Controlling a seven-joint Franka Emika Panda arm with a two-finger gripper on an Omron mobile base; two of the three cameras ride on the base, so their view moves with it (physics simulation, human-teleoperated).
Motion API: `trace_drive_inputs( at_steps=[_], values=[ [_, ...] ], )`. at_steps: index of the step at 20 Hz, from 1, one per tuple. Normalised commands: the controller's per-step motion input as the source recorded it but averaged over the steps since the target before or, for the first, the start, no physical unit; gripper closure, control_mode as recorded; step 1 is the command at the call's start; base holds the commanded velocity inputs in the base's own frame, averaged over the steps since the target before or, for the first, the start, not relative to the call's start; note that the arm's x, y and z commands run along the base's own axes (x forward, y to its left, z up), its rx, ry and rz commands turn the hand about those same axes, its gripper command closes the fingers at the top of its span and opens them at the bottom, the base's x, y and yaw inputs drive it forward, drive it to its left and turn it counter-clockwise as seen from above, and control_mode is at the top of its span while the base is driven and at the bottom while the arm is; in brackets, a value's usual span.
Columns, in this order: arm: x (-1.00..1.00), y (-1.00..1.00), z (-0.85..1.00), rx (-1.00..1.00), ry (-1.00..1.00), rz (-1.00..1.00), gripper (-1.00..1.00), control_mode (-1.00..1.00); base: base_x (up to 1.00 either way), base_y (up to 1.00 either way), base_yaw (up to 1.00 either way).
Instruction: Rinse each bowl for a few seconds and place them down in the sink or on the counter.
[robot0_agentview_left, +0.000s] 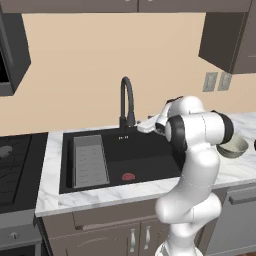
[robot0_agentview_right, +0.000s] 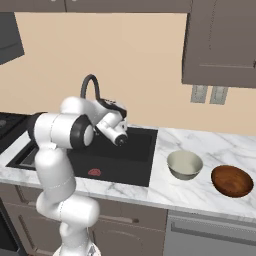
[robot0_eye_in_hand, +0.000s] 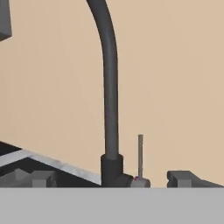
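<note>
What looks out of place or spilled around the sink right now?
Nothing stands out. Both bowls, the cream bowl and the wooden bowl, sit upright on the counter right of the sink, with no spill visible. The faucet stands straight.

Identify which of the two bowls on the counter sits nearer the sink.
The pale cream-grey bowl: it stands just right of the sink, while the reddish-brown bowl lies farther right along the counter.

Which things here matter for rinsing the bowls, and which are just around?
Job: cream bowl, wooden bowl, sink, faucet, counter.
Just around: stovetop, wall outlets, upper cabinets.
</note>
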Motion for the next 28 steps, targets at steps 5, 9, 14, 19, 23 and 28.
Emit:
trace_drive_inputs(
  at_steps=[5,9,14,19,23,28],
  values=[
    [0.29,0.00,-0.02,0.02,0.00,0.03,-1.00,-1.00,0.00,0.00,0.00],
    [0.31,0.01,-0.06,0.02,0.00,0.02,-1.00,-1.00,0.00,0.00,0.00],
    [0.30,0.04,-0.06,0.03,0.00,0.02,-1.00,-1.00,0.00,0.00,0.00],
    [0.24,0.07,-0.09,0.04,0.01,0.01,-1.00,-1.00,0.00,0.00,0.00],
    [0.26,0.05,-0.08,0.03,0.01,0.01,-1.00,-1.00,0.00,0.00,0.00],
    [0.28,0.05,-0.07,0.02,0.00,0.01,-1.00,-1.00,0.00,0.00,0.00]
  ],
)
